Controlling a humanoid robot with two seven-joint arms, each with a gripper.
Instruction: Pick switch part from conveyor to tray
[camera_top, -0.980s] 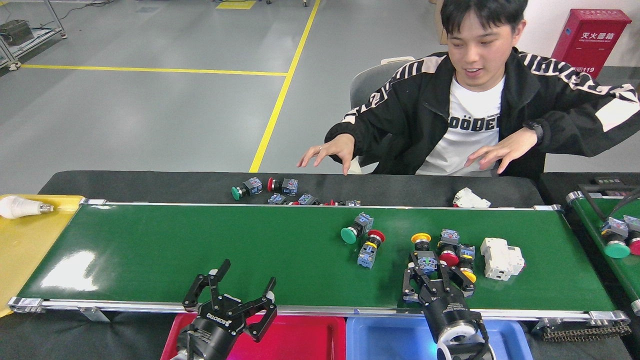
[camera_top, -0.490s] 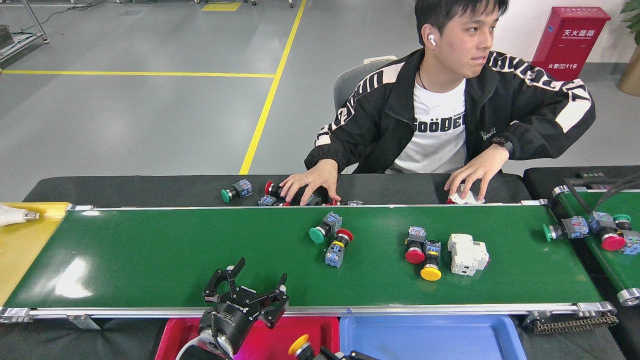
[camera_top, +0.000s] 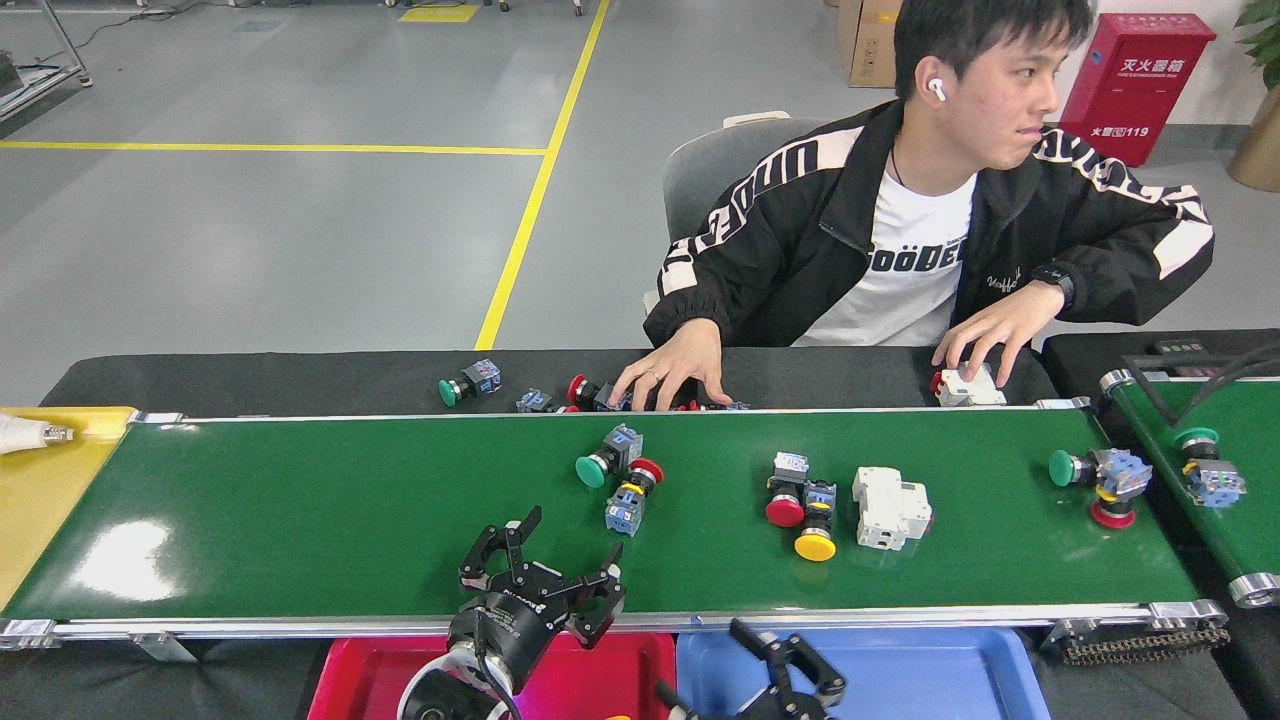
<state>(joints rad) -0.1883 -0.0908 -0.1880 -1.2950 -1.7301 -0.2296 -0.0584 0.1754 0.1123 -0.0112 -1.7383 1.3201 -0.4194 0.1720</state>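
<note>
Grey workshop floor with yellow lines is stretching out behind, and across the front the wide green conveyor is carrying its load. A person in a black jacket is sitting behind it, both hands resting on parts along the far edge. Below the near rail, a red tray and a blue tray are sitting side by side. The left gripper is hovering over the belt's near edge, fingers spread, holding nothing. The right gripper is showing low over the blue tray, spread apart and empty. Switch parts are lying mid-belt: a green-and-red pair, a red-and-yellow pair beside a white breaker, another pair far right.
</note>
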